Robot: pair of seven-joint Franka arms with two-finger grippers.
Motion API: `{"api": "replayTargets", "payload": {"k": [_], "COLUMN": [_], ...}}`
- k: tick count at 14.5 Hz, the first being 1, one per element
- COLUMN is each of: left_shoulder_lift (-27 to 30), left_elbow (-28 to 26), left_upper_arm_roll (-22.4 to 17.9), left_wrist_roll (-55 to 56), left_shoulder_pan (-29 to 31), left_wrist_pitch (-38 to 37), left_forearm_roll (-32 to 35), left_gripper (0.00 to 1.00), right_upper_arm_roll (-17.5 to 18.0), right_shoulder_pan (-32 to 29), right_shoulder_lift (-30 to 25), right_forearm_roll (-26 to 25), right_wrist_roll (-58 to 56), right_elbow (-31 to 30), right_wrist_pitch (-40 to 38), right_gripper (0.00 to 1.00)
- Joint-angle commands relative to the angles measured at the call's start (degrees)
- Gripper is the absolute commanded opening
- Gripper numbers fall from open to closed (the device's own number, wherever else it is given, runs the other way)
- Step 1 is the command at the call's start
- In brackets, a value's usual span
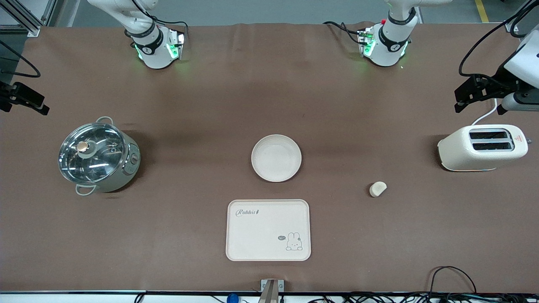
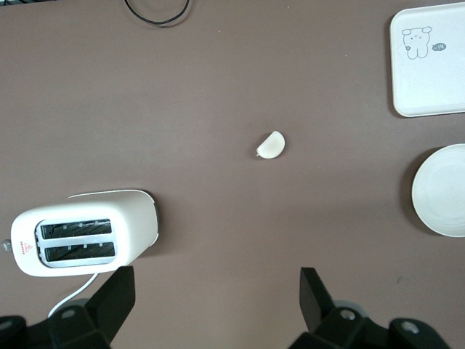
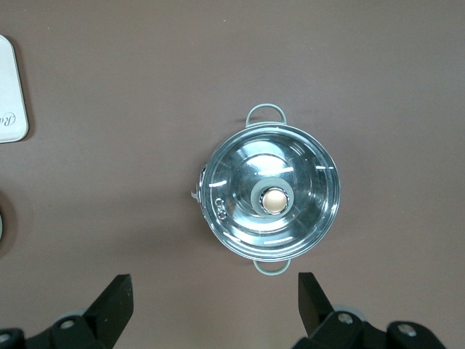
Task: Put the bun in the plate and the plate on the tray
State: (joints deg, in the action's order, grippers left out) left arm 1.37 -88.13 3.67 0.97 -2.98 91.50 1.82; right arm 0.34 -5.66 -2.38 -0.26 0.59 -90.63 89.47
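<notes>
The bun point(image 1: 377, 189) lies on the brown table, toward the left arm's end; it also shows in the left wrist view point(image 2: 272, 145). The plate point(image 1: 276, 158) sits empty at mid-table, also seen in the left wrist view point(image 2: 443, 190). The tray point(image 1: 268, 230) lies just nearer the front camera than the plate, and is empty; part of it shows in both wrist views point(image 2: 429, 58) point(image 3: 11, 91). My left gripper point(image 2: 216, 291) point(image 1: 476, 90) is open and empty, up over the table beside the toaster. My right gripper point(image 3: 214, 294) is open and empty, over the table's right-arm end point(image 1: 25, 101).
A cream toaster point(image 1: 482, 147) stands at the left arm's end, its white cord running toward the bases. A steel pot with a glass lid point(image 1: 97, 156) stands at the right arm's end. A black cable loop point(image 1: 452, 277) lies by the table's front edge.
</notes>
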Motion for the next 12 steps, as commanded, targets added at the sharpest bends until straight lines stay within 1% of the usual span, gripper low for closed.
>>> {"api": "replayTargets", "payload": {"k": [1,6,8,9,11,12], "left_shoulder_lift": [-0.67,-0.49,-1.45,-3.37,-9.86,-14.24], "left_elbow": [1.39,1.39,-0.54,-1.42,-1.69,-1.69], "left_upper_arm_roll": [-0.33,0.37,1.60,1.69,2.56,3.18], "left_wrist_roll": [-1.23,-0.79,-2.28,-3.68,-4.39,-5.87], "left_shoulder_pan": [0.42,-0.10,0.07,-0.10,-0.28,-0.02], "left_wrist_pitch": [-0.97,-1.14,-1.58,-0.80,3.31,6.21], "left_forearm_roll": [-0.94,-0.41,-0.93,-1.37,-2.08,-2.08], "left_gripper": [1.00,1.00,1.00,1.00,1.00,1.00], "right_upper_arm_roll": [0.63,0.72,0.72,0.72,0.81,1.07], "right_shoulder_pan": [-1.54,-2.16,-2.25,-2.25,-1.99,-1.46], "right_shoulder_lift": [-0.44,-0.35,-0.35,-0.35,-0.35,-0.35], "right_forearm_roll": [-0.89,-0.54,-0.54,-0.45,-0.01,0.69], "right_wrist_roll": [-0.94,-0.94,-1.47,-2.51,-2.61,-2.61], "right_elbow": [-0.59,-0.60,-0.68,-1.21,-1.56,-1.56], "right_wrist_pitch": [-0.09,-0.35,-0.52,-0.35,-0.26,-0.17], "right_gripper": [1.00,1.00,1.00,1.00,1.00,1.00]}}
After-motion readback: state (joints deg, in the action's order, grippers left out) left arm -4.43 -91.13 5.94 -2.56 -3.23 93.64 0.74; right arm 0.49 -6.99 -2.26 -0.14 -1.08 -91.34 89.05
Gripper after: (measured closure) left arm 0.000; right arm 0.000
